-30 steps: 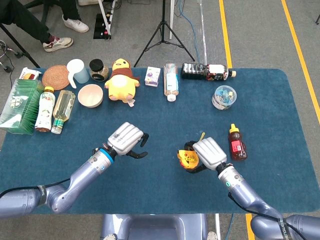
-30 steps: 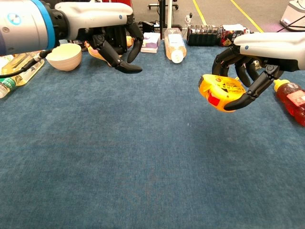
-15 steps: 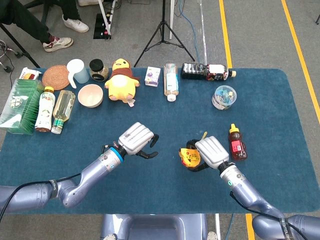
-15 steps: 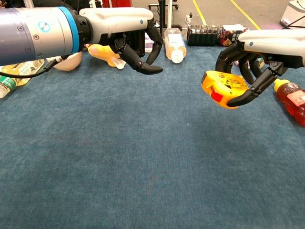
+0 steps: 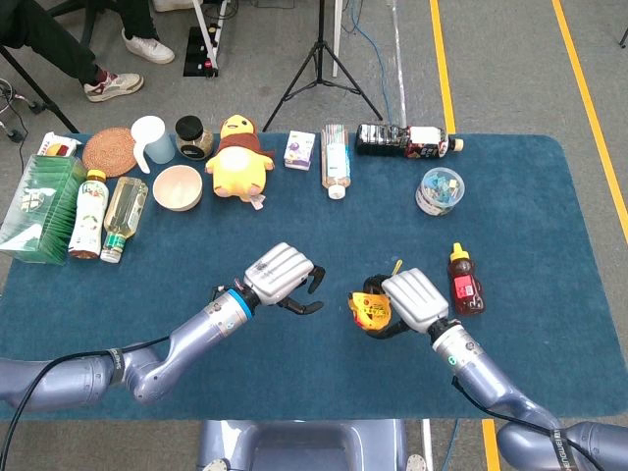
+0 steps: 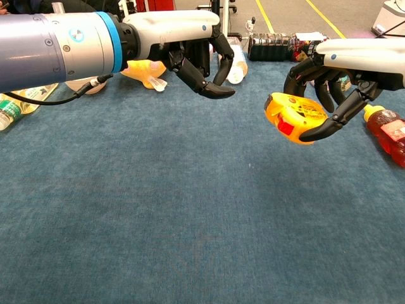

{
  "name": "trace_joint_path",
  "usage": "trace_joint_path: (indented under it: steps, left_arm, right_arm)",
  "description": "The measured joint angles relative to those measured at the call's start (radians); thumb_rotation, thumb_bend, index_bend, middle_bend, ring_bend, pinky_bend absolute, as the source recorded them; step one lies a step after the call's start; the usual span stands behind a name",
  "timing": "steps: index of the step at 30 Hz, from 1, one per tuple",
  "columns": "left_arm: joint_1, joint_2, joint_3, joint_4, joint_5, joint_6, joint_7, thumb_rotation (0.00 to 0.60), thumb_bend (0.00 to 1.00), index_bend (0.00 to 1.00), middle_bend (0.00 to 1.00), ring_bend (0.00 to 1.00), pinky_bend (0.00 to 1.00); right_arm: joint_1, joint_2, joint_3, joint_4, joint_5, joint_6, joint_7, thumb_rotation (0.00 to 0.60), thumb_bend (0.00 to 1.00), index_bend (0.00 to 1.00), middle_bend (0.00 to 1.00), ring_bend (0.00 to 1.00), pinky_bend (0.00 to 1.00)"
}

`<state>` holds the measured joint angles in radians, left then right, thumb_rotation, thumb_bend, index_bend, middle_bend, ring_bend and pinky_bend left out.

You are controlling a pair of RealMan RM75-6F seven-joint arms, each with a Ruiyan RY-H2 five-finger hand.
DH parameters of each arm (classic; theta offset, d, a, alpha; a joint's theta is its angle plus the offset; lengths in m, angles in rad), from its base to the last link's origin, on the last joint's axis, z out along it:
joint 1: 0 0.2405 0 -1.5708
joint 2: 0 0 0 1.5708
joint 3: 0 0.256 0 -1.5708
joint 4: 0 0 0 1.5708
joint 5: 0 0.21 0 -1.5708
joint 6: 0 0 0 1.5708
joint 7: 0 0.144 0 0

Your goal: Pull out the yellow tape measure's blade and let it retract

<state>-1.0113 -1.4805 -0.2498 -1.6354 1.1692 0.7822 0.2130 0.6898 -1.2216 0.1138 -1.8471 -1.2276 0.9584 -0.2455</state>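
Blue tablecloth (image 6: 158,221) lies bare beneath right hand (image 6: 329,79) clutching yellow tape measure (image 6: 294,117), left hand (image 6: 202,57) fingers apart.

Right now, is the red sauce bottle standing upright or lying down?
Lying down: the red sauce bottle rests on its side on the blue table, cap pointing away from the robot.

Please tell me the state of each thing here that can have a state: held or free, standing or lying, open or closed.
Yellow tape measure: held off the blue cloth by the right hand.
Left hand: holds nothing, fingers curled down and apart.
Red sauce bottle: lying, cap on.
Clear water bottle: lying.
Dark cola bottle: lying.
Beige bowl: upright.
Yellow plush duck: lying on its back.
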Motion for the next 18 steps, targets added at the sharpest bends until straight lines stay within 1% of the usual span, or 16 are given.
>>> trace_joint_path:
  steps: [8,13,18]
  left_arm:
    - [-0.013,0.002,0.005,0.005,-0.013,-0.012,-0.007,0.396,0.3,0.4,1.0,1.0,0.98]
    - [-0.021,0.001,0.008,0.006,-0.025,-0.018,-0.009,0.405,0.3,0.39,1.0,1.0,0.98]
    - [-0.026,-0.007,0.001,0.003,-0.057,-0.028,-0.041,0.405,0.3,0.39,1.0,1.0,0.98]
  right_arm:
    - [-0.005,-0.003,-0.002,0.018,-0.021,-0.003,0.034,0.444,0.26,0.59,0.62,0.6,0.59]
    - [-0.007,-0.004,-0.003,0.027,-0.027,-0.006,0.044,0.442,0.26,0.58,0.62,0.6,0.59]
    - [-0.007,-0.005,-0.003,0.027,-0.034,-0.007,0.049,0.443,0.26,0.58,0.62,0.6,0.59]
